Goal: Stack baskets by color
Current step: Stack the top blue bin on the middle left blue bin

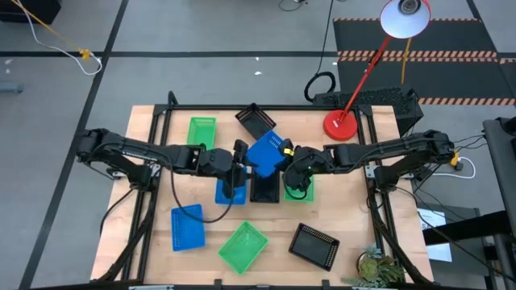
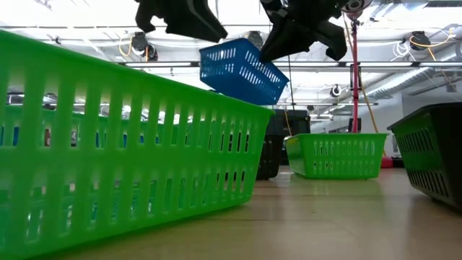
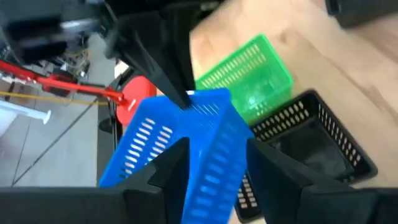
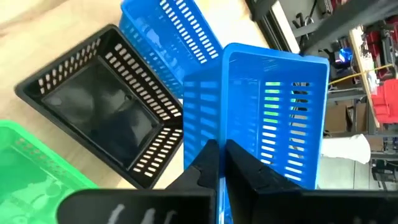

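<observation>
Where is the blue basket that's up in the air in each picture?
High view: lifted blue basket at table centre, between both arms.
Low view: tilted, up top, middle.
Left wrist view: in front, by the fingers.
Right wrist view: centre-right.
Shared landmark: black basket under it.

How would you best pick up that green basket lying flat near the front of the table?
Pinch the green basket by one thin upright side wall, coming straight down from above. It sits open side up, so its rim is exposed, with clear wood around it.

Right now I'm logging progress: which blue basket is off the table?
The blue plastic mesh basket at centre, tilted in midair, right tool shut on its rim; the others rest on wood.
</observation>
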Controlling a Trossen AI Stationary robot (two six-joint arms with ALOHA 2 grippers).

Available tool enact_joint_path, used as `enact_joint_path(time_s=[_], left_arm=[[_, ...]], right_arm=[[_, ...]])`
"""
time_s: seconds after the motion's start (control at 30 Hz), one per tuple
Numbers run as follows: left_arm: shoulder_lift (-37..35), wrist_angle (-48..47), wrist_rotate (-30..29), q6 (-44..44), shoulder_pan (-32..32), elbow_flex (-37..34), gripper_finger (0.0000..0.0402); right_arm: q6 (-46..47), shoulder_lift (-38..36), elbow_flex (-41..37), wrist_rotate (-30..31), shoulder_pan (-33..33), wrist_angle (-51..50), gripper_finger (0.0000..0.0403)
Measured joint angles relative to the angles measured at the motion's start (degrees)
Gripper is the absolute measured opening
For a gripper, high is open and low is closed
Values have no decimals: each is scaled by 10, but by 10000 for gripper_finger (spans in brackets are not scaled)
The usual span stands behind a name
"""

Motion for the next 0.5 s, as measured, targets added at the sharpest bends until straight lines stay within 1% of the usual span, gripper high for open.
enact_joint_path(time_s=[0.3, 0.5], left_arm=[[7, -32, 4, 5, 9, 0, 117], [7, -55, 5, 28, 9, 0, 73]], right_arm=[[-50, 0, 0, 1, 22, 0, 5], [-59, 0, 0, 2, 23, 12, 6]])
